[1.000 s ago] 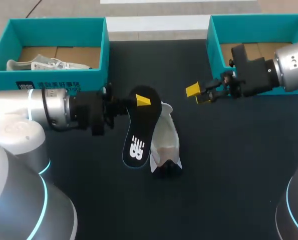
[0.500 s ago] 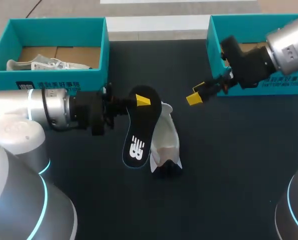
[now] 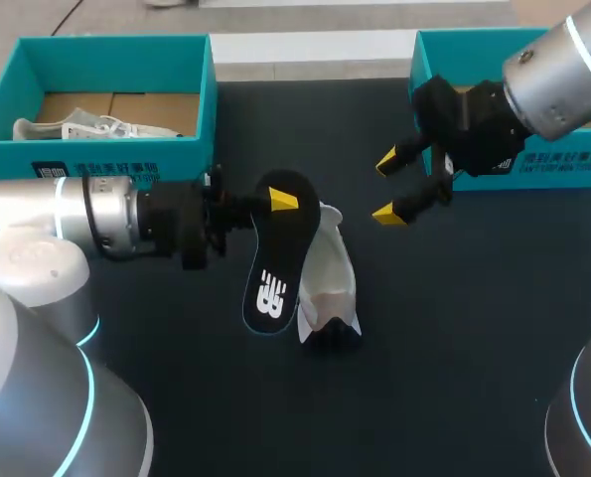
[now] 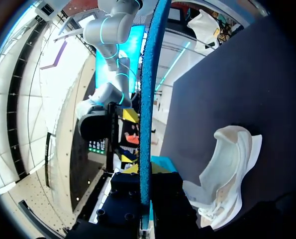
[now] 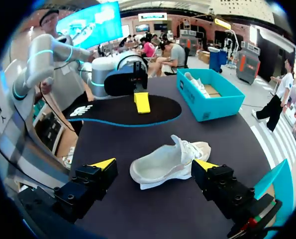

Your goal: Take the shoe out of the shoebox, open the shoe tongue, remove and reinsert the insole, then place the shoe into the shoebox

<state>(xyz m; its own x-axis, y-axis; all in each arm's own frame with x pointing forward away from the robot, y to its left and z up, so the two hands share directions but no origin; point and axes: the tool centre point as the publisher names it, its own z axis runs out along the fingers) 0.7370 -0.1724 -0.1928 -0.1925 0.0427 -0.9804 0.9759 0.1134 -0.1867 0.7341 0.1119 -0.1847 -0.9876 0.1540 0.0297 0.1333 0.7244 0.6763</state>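
My left end effector [image 3: 281,201] grips flat black blue-edged insole [image 3: 273,263]; right end effector [image 3: 388,186] spread open near white mesh shoe [image 3: 331,278], counter [image 3: 454,328] centre.

Dark table [image 3: 454,338]: white shoe [image 3: 327,273] midway, left shoebox [image 3: 176,154] and right shoebox [image 3: 426,70] seemingly at its far edge.
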